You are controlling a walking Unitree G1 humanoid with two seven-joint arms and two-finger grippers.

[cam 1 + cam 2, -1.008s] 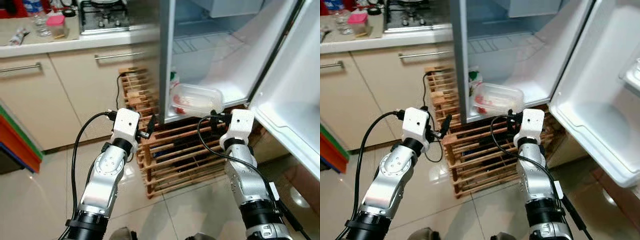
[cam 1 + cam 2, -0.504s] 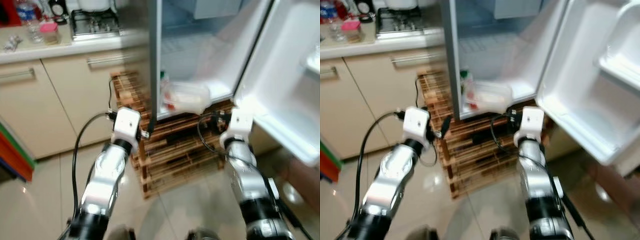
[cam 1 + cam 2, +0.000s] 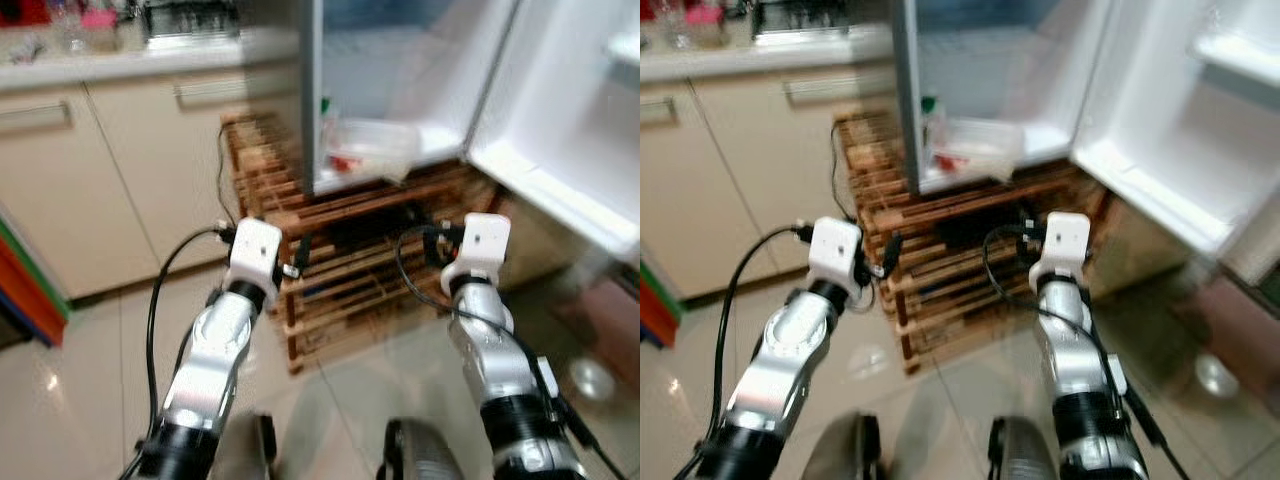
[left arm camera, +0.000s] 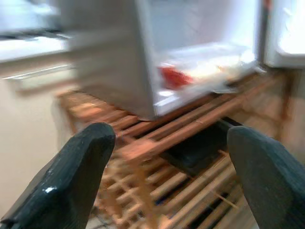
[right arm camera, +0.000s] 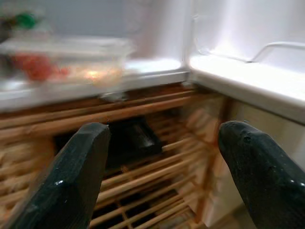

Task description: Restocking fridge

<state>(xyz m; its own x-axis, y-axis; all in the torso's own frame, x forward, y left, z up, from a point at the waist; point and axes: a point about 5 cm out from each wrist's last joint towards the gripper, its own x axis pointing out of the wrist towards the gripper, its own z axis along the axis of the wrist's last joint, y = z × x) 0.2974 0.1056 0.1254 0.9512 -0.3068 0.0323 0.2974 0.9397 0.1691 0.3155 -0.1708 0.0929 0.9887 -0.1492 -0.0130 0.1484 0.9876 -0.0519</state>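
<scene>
Clear plastic tub, holding something red, lies on the floor of the open fridge, its long axis running across the opening and one end jutting past the front edge. It sits ahead of and above both grippers, well apart from each, roughly between them. Left gripper and right gripper both have fingers spread wide and hold nothing; both point toward the wooden rack under the fridge. Judged from the head views, the right arm stands slightly nearer the tub's jutting end. Views are blurred.
</scene>
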